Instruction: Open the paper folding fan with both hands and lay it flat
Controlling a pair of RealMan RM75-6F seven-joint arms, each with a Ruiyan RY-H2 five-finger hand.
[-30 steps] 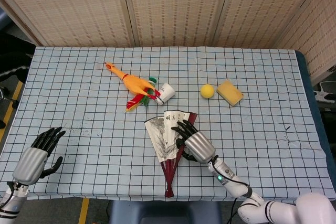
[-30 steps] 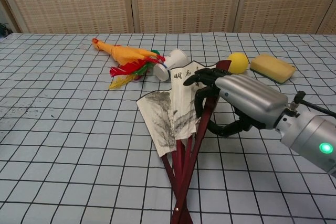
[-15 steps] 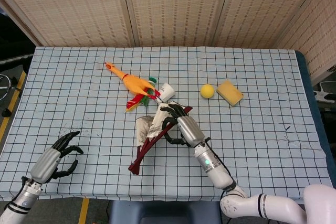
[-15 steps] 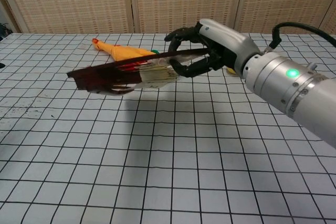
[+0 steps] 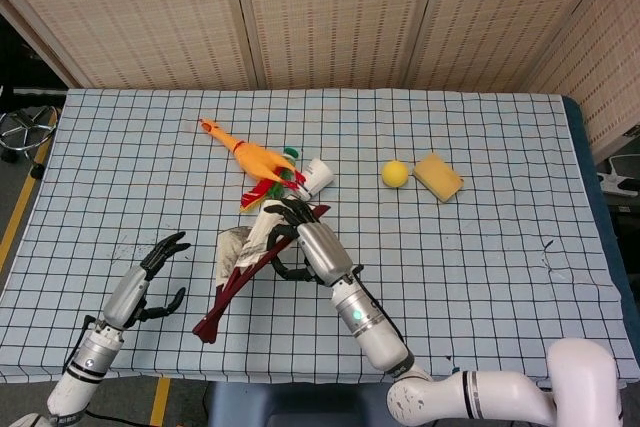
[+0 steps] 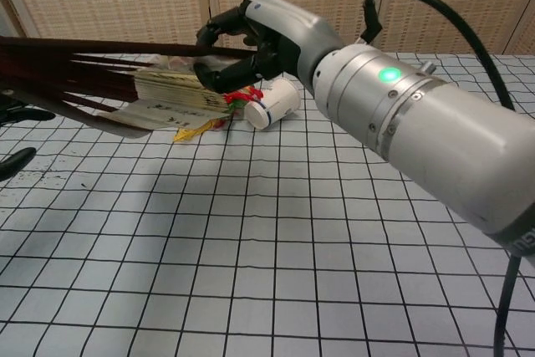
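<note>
While a second ago the paper folding fan was lying half spread on the bench near the lower middle of the head view, it is now carried clear of the checked cloth, left of centre, with its dark red ribs slanting down toward the lower left. The fan is clamped in the right hand near its paper end, and the leaves have been gathered closer together than before. In the chest view the ribs are seen stretched toward the left edge of the frame, the paper bunched beside the right hand.

The left hand, brought inward from the lower left corner, is held with fingers apart and nothing in it, near the rib tips but not touching them. A handover to both hands is judged to be in preparation; spreading and laying flat are not yet done.
</note>
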